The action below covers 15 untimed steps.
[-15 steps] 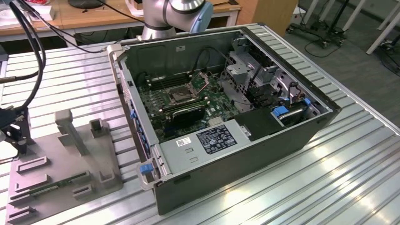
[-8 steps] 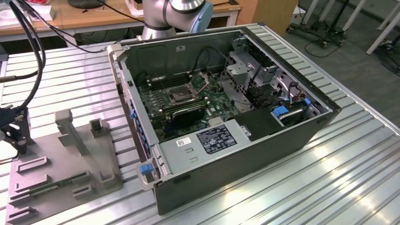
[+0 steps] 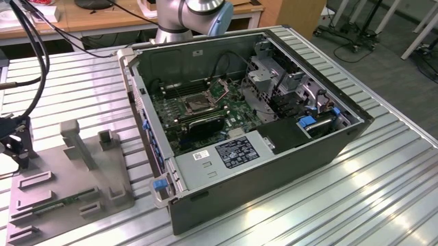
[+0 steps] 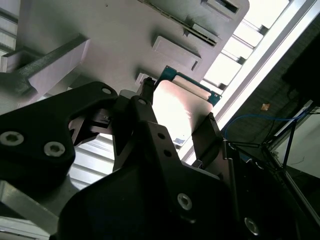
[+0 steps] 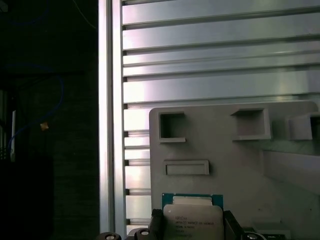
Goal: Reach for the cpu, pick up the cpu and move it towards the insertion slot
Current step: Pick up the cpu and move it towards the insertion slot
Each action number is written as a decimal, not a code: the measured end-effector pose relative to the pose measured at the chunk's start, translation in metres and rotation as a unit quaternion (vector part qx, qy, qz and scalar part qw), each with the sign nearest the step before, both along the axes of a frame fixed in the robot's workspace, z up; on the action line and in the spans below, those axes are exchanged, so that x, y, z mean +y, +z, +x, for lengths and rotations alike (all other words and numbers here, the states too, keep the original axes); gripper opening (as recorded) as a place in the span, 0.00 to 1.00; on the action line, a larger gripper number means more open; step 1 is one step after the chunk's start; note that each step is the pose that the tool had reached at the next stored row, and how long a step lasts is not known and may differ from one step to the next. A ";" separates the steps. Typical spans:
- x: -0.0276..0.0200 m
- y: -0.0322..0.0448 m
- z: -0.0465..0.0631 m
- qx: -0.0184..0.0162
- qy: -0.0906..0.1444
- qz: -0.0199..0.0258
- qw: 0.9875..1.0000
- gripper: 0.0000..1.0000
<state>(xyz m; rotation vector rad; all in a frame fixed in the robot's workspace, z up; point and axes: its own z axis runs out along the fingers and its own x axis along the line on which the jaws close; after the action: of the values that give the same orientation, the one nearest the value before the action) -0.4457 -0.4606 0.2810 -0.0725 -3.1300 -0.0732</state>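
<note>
The cpu (image 5: 192, 222) is a flat square chip with a silvery top and a green edge. In both wrist views it sits between the two black fingers (image 5: 156, 221). My gripper (image 4: 176, 116) is shut on the cpu (image 4: 175, 105), holding it by opposite sides over the grey fixture plate (image 5: 225, 145). In the exterior view the gripper (image 3: 19, 148) hangs at the far left, beside that plate (image 3: 102, 169). The insertion slot (image 3: 195, 104), a silver-framed square with a dark centre, lies on the green board inside the open computer case (image 3: 274, 169), well to the exterior view's right of the gripper.
The grey plate carries raised blocks, pockets and a green memory stick (image 3: 61, 201). Black cables (image 3: 34, 46) hang down to the arm at the exterior view's left. The ribbed metal table (image 3: 383, 195) spreads around the case. The arm's base (image 3: 184, 20) stands behind the case.
</note>
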 end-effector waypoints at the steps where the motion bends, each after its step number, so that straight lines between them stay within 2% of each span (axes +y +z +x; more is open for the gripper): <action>1: -0.0002 -0.0001 0.000 0.000 0.000 0.000 1.000 0.55; 15: -0.0002 0.0042 0.000 0.000 0.000 0.000 1.000 0.55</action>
<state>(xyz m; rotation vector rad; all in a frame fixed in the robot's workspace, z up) -0.4457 -0.4608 0.2852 -0.0725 -3.1302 -0.0742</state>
